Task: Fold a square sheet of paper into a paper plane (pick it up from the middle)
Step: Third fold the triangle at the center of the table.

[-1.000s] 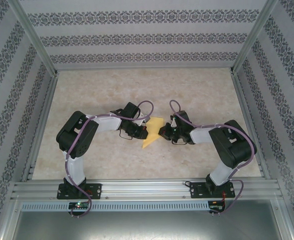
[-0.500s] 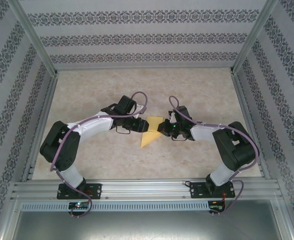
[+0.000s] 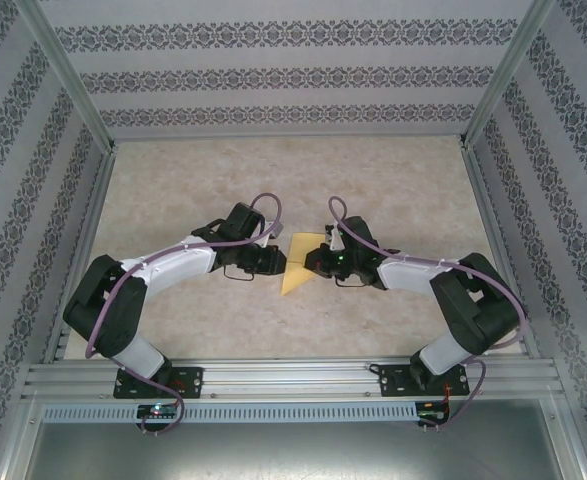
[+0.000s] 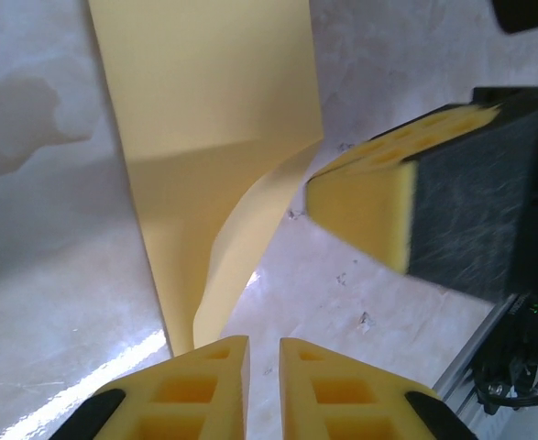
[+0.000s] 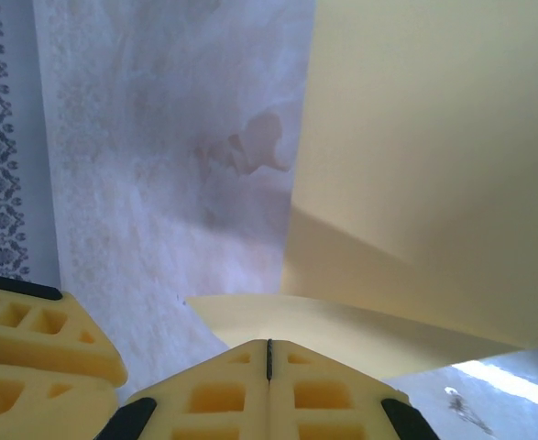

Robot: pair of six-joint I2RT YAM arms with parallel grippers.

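Mid-fold at the bench's (image 3: 393, 180) middle, folds still to make.
Right gripper (image 5: 269, 353) shut and empty by the sheet of paper's (image 3: 298, 265) lifted flap; left gripper (image 4: 264, 353) a crack apart, empty.

a robot lab cell: left arm (image 3: 173, 265) and right arm (image 3: 423, 272) bolted to a metal rail (image 3: 293, 378), patterned walls (image 3: 293, 60) around the desk (image 3: 393, 170).

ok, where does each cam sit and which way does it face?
Top external: above, behind the bases, looking down; both arms, left claw and right claw flanking the yellow paper.
Left wrist: faces the paper and right claw past its own fingers.
Right wrist: faces the paper, left claw lower left, own fingers shut.
Wrist views share the raised flap.
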